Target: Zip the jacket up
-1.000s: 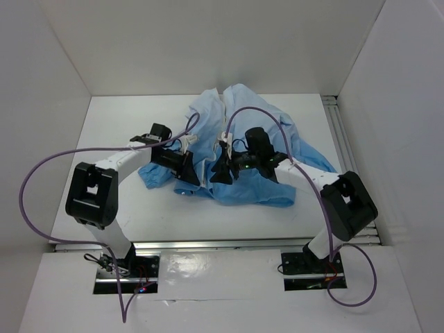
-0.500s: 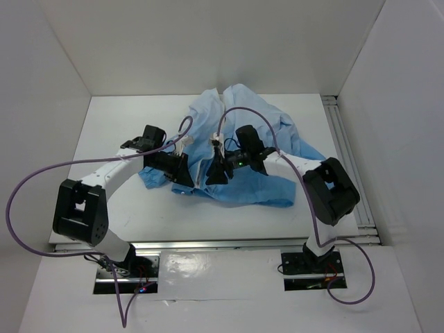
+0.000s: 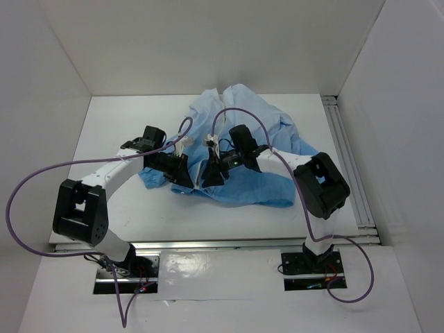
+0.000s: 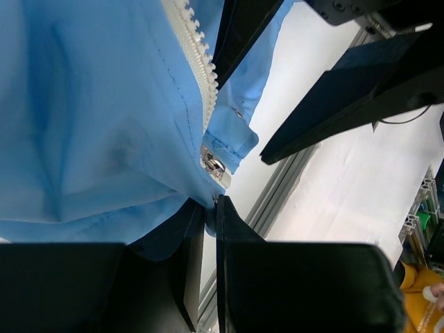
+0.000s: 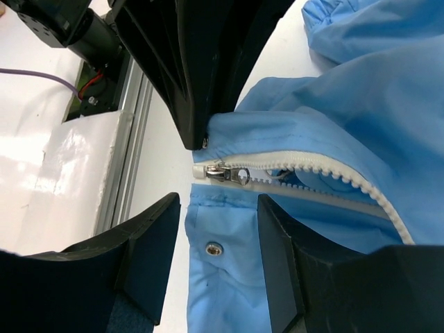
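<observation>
Pinching jacket [image 4: 90,104] hem with closed left gripper [image 4: 210,205]; bringing open right gripper [image 5: 220,205] closer, slider [image 5: 225,172] just beyond fingertips; likely gripping it next.

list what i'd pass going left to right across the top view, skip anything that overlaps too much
left arm's black elbow -> jacket -> right arm's black elbow -> metal rail

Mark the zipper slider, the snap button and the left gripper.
zipper slider [image 5: 225,172], right wrist view, metal body.
snap button [image 5: 214,250], right wrist view, its centre.
left gripper [image 4: 209,205], left wrist view, between fingertips pinching the jacket [image 4: 90,125].
</observation>
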You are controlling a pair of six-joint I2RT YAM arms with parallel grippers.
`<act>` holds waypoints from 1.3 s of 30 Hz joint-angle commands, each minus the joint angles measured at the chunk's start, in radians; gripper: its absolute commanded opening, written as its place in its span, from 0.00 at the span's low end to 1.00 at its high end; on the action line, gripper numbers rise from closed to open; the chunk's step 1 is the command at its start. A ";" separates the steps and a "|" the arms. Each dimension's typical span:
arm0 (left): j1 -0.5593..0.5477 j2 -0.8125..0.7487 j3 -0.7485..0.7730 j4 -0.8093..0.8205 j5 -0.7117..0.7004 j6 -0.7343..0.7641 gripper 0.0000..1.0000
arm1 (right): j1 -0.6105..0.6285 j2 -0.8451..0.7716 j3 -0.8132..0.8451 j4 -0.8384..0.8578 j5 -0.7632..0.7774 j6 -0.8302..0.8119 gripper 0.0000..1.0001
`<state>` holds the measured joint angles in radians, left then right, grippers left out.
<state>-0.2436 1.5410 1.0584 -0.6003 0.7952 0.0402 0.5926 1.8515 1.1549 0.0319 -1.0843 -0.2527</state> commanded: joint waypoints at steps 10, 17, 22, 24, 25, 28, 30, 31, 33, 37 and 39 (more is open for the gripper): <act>0.006 -0.045 0.000 -0.007 0.045 0.001 0.00 | 0.042 0.005 0.006 0.155 0.063 0.075 0.59; 0.006 -0.074 -0.009 -0.007 0.045 0.001 0.00 | 0.042 0.034 0.006 0.164 0.073 0.087 0.62; 0.006 -0.074 -0.009 -0.007 0.045 0.001 0.00 | 0.052 0.043 0.017 0.164 0.038 0.087 0.56; 0.006 -0.074 -0.009 -0.007 0.045 0.001 0.00 | 0.052 0.043 0.017 0.164 0.038 0.087 0.51; 0.006 -0.074 -0.009 -0.007 0.045 0.001 0.00 | 0.052 0.043 0.017 0.164 0.038 0.087 0.49; 0.006 -0.074 -0.018 -0.007 0.036 0.001 0.00 | 0.052 0.034 0.017 0.155 0.038 0.076 0.41; 0.006 -0.074 -0.018 -0.007 0.036 0.001 0.00 | 0.052 0.023 0.008 0.166 0.038 0.076 0.36; 0.006 -0.074 -0.018 0.003 0.036 0.001 0.00 | 0.052 0.012 0.008 0.166 0.038 0.076 0.31; 0.006 -0.074 -0.018 0.004 0.036 0.001 0.00 | 0.052 0.012 -0.001 0.166 0.038 0.076 0.27; 0.006 -0.074 -0.028 0.004 0.036 0.001 0.00 | 0.052 -0.006 -0.011 0.166 0.060 0.076 0.24; 0.006 -0.074 -0.028 0.004 0.036 0.001 0.00 | 0.052 -0.006 -0.011 0.177 0.060 0.086 0.22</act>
<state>-0.2420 1.5036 1.0348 -0.6018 0.8005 0.0418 0.6369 1.8874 1.1515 0.1429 -1.0275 -0.1692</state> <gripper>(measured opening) 0.212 0.233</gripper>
